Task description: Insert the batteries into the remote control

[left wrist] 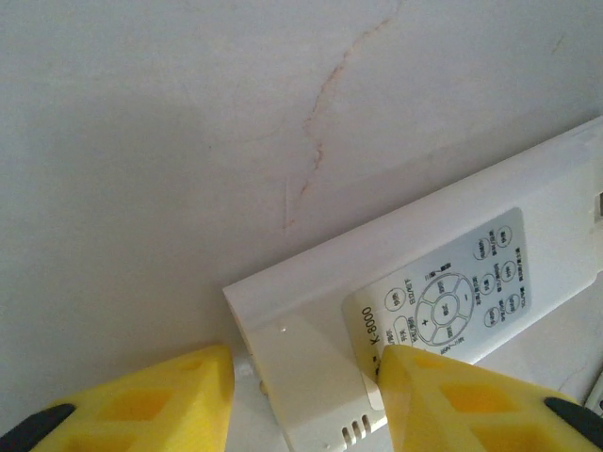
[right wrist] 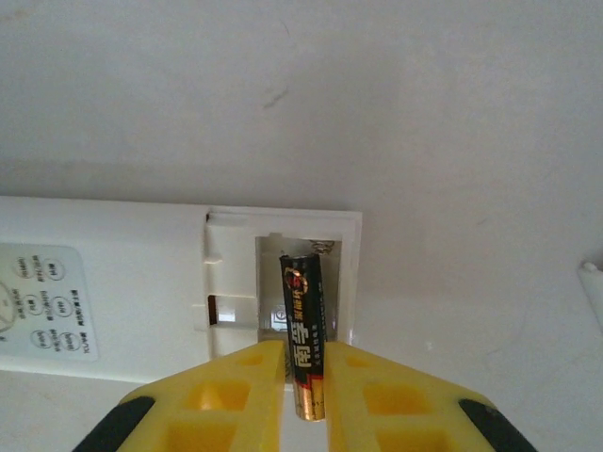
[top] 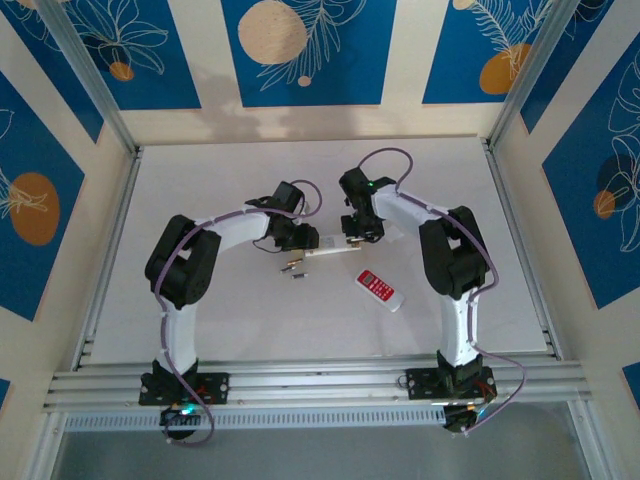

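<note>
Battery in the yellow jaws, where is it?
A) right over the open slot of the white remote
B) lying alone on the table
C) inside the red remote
A: the right gripper pinches the battery in its jaws, its far end over the open slot in the white remote.

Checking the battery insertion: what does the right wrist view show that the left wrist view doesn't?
Right wrist, not left: a battery pinched in the right jaws, its tip over the open compartment of the remote. Left wrist, not right: the left jaws either side of the remote's slotted end. Both: the white remote, its button label and the pale table.
</note>
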